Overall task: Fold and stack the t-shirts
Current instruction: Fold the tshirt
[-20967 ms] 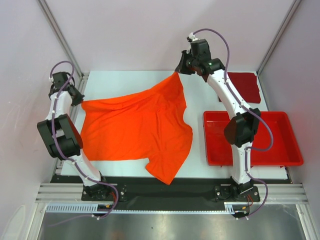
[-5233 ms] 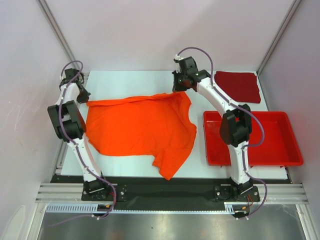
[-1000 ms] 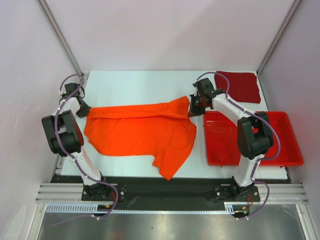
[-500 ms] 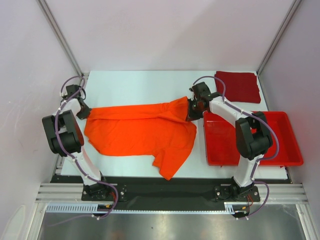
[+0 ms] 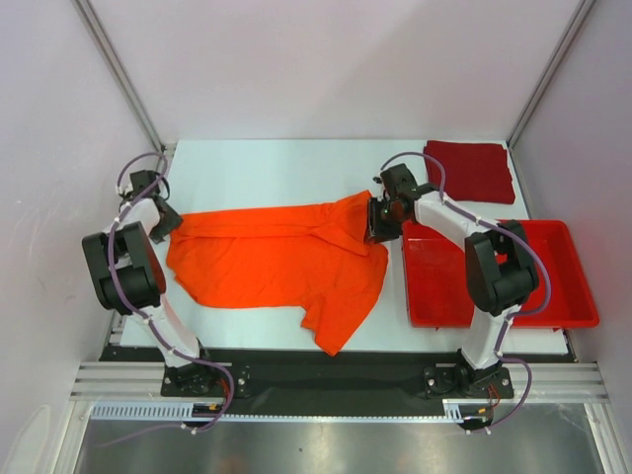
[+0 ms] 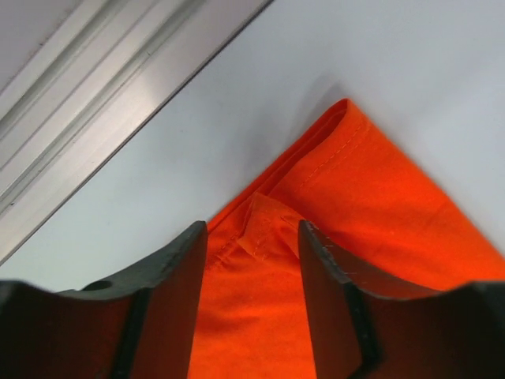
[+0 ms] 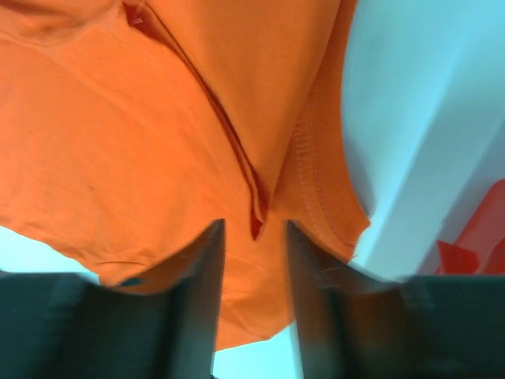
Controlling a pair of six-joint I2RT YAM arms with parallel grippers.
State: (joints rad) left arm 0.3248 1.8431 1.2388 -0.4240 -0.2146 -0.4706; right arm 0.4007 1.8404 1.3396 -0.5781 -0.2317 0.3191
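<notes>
- Top view: the orange t-shirt [image 5: 276, 262] lies spread across the left and middle of the desk [image 5: 257, 173]. Its far edge is doubled over into a band, and one sleeve points toward the near edge.
- The dark red t-shirt [image 5: 472, 170] sits as a folded square at the far right corner, apart from the orange one.
- A red tray [image 5: 583, 296] stands on the right. The right arm crosses over its left part and hides some of it.
- The left gripper [image 5: 168, 223] is at the shirt's far left corner and the right gripper [image 5: 379, 223] at its far right corner. From this height neither pair of fingers can be made out.
- Left wrist view: the left gripper [image 6: 251, 233] has its fingers spread. The orange corner [image 6: 371, 213] lies flat on the desk between and beyond them, with nothing pinched. A metal rail [image 6: 95, 95] runs along the left edge. The finger bases are cut off by the frame.
- Right wrist view: the right gripper [image 7: 254, 227] has its fingers parted by a narrow gap. A crease of the orange cloth [image 7: 142, 126] runs into that gap, and the hem hangs just right of it. Whether the pads touch the cloth is hard to tell. A blurred scrap of the tray [image 7: 481, 229] shows at the right edge.
</notes>
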